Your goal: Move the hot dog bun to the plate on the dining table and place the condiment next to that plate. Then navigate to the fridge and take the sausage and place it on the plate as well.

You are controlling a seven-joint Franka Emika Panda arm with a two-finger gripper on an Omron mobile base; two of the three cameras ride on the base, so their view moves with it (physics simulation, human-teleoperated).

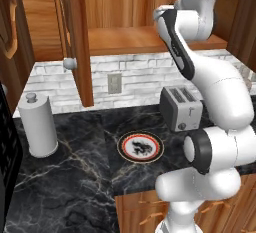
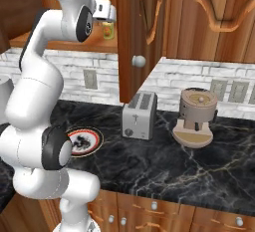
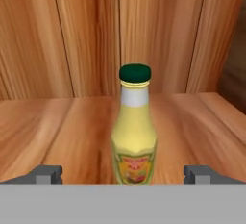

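We see our gripper (image 3: 123,174) with its jaws spread wide, one fingertip (image 3: 47,173) at each side and nothing between them pinched. The condiment (image 3: 134,127) stands upright on a wooden shelf (image 3: 57,127), ahead of the jaws and roughly centred in the gap between them, a touch toward the right fingertip. It is apart from both tips; we cannot tell how far ahead of them it stands. Its green cap points up, its pale label faces us, and behind it rises the wooden back wall (image 3: 96,31) of the cabinet.

From the right base view, our arm reaches up into the open upper cabinet, and the bottle (image 2: 107,30) shows just past the hand, on the shelf beside the open cabinet door (image 2: 135,37).

Well below the jaws lies the black marble counter (image 1: 65,187). On it sit a small plate (image 1: 140,146) with a dark outer edge, a grey toaster (image 1: 180,108), a roll of paper towels (image 1: 40,125), and, in the right base view, a brown coffee machine (image 2: 197,116).
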